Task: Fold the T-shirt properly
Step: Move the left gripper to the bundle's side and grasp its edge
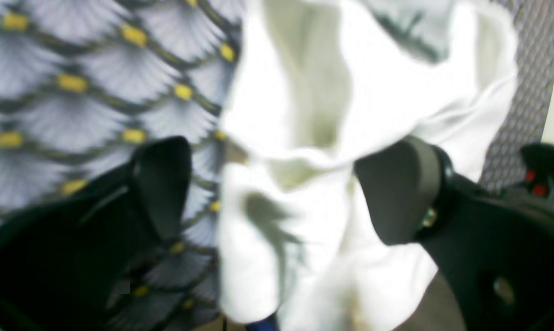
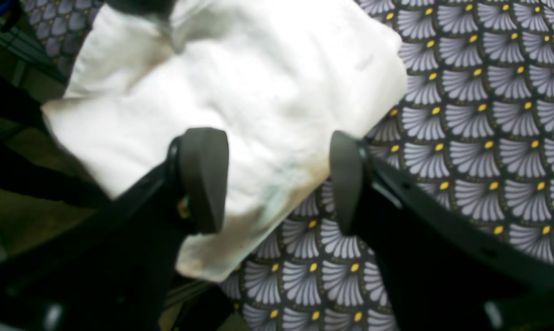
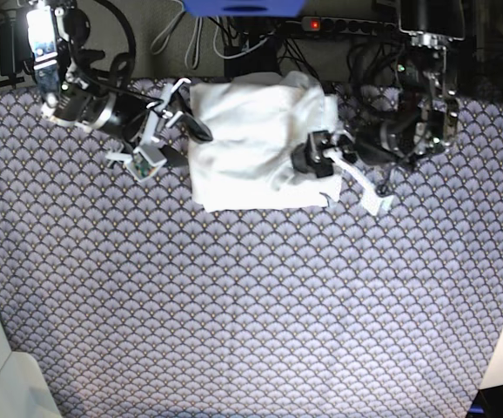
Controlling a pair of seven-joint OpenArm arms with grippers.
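Base view: the shirt (image 3: pixel 247 144) lies folded in a rough square at the far middle of the patterned cloth (image 3: pixel 251 305). Left claw (image 1: pixel 281 188) gapes over its rumpled edge; right claw (image 2: pixel 277 179) spread above its corner, grasping nothing.

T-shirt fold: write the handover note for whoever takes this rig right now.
Left gripper: open, jaws astride a bunched edge of the T-shirt, not clamping it.
Right gripper: open, over the shirt's other edge, holding nothing.
The shirt lies as a rough rectangle at the far side of the patterned tablecloth.
Done: main folds appear made.
Left: probably tidy the rumpled edge by the left gripper, then withdraw both arms.
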